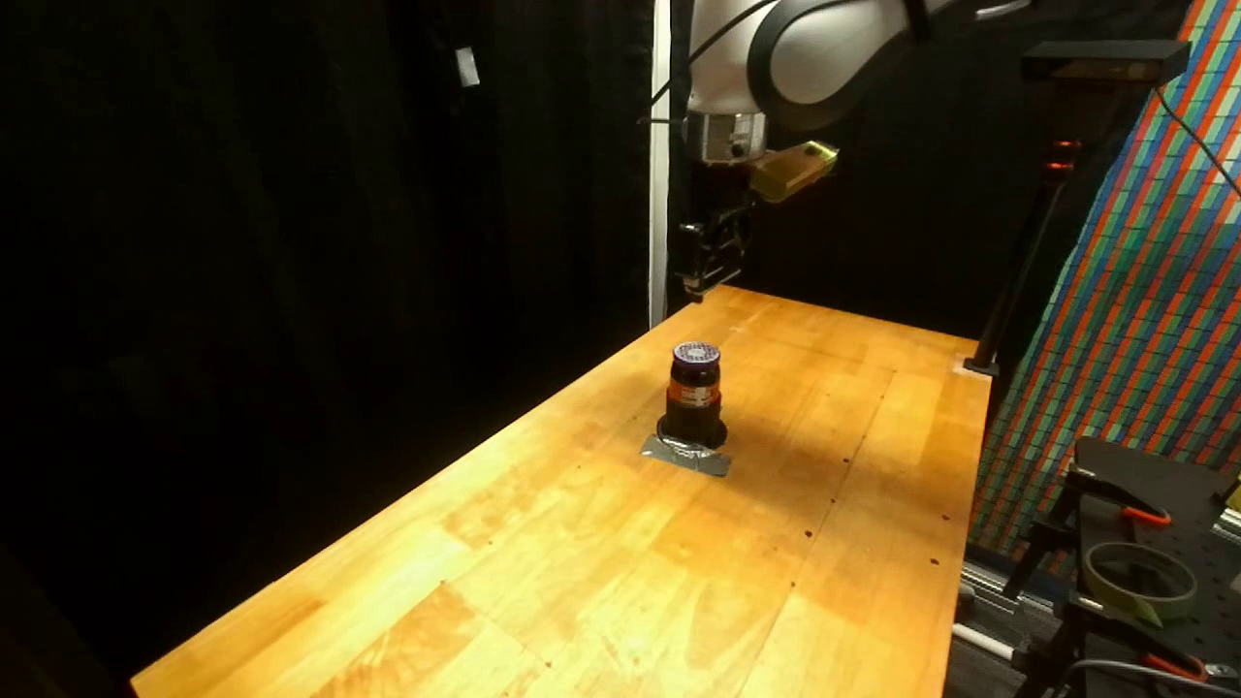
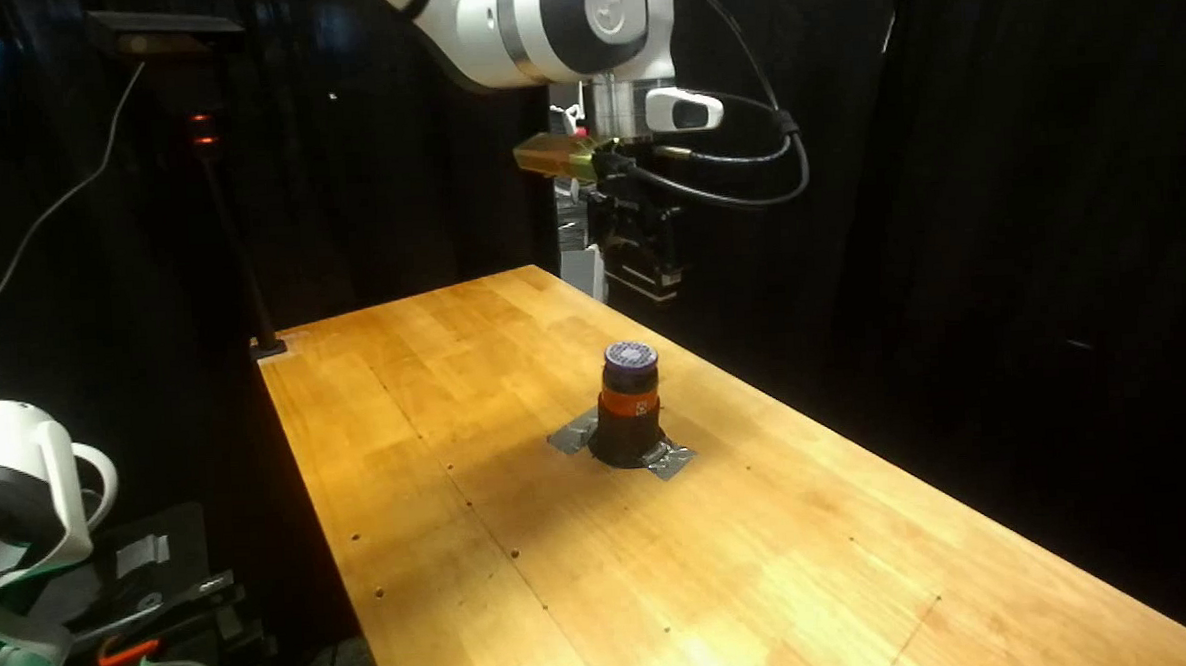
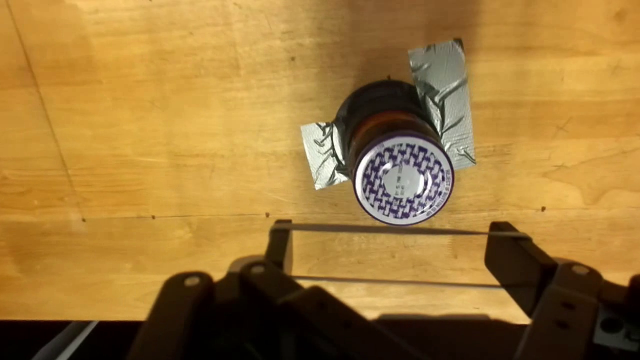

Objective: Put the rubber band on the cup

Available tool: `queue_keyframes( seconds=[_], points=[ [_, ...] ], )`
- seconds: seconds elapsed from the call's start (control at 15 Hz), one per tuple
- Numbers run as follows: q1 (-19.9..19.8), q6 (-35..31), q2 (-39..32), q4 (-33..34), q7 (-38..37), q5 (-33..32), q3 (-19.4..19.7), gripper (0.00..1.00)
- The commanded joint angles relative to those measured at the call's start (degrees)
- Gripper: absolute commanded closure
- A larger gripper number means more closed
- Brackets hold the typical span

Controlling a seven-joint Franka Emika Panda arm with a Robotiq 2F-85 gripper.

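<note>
The cup (image 1: 695,396) is a dark jar-like cylinder with an orange band and a pale lid with purple pattern. It stands upright, and it shows in both exterior views (image 2: 629,403). In the wrist view, its round lid (image 3: 404,180) sits just above the fingertips. The rubber band (image 3: 390,229) is stretched around both fingers as two nearly parallel strands. The gripper (image 3: 392,255) is open, with only the band spanning it. In both exterior views, the gripper (image 1: 696,289) hangs above the table, higher than and behind the cup. It also shows dark against the curtain (image 2: 656,285).
Silver tape (image 3: 445,102) holds the cup's base to the wooden table (image 1: 620,572). The table edge (image 3: 75,320) runs below the fingers in the wrist view. A black camera stand (image 2: 234,249) rises at the far table corner. A side bench holds a tape roll (image 1: 1139,582).
</note>
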State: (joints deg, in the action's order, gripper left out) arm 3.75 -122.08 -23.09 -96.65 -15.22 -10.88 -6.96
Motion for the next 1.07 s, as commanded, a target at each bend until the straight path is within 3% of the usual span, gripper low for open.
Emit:
queue_keyframes(
  seconds=[0.0, 0.27, 0.53, 1.0],
  points=[
    [2.3, 3.4, -11.2, 14.2, 1.4, 3.1, 2.4, 0.0],
    [2.4, 8.7, -18.7, 23.4, 2.7, 7.0, 3.0, 0.0],
    [2.1, 13.1, -23.0, 28.3, 2.5, 8.8, 3.8, 0.0],
    [1.4, 18.0, -25.1, 28.5, 4.1, 10.9, 3.9, 0.0]
  ],
)
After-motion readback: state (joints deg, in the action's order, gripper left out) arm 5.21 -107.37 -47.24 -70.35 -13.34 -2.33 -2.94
